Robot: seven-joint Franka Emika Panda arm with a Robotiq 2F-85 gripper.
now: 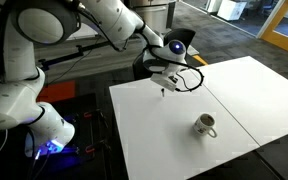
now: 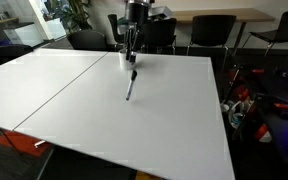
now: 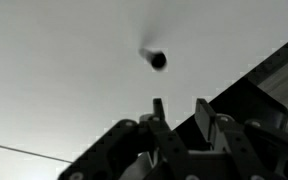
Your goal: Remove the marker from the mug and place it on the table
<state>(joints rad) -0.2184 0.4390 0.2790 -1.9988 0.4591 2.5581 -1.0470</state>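
The greyish-white mug (image 1: 205,125) stands upright on the white table (image 1: 164,140), well away from my gripper; I cannot pick it out in the wrist view. The thin dark marker (image 1: 163,93) is just under my gripper (image 1: 164,84), outside the mug. In an exterior view the marker (image 2: 130,86) looks like a slanted stick on the table (image 2: 164,110) below the gripper (image 2: 133,55). In the wrist view the marker (image 3: 157,60) shows end-on and blurred, apart from the fingers. The gripper (image 3: 180,112) is open and empty. The marker does not rest flat.
A seam line (image 1: 234,115) crosses the table beside the mug. A black cable loop (image 1: 190,80) hangs at the gripper. Chairs (image 2: 209,35) stand behind the far table edge. The dark table edge (image 3: 274,70) is close to the gripper in the wrist view.
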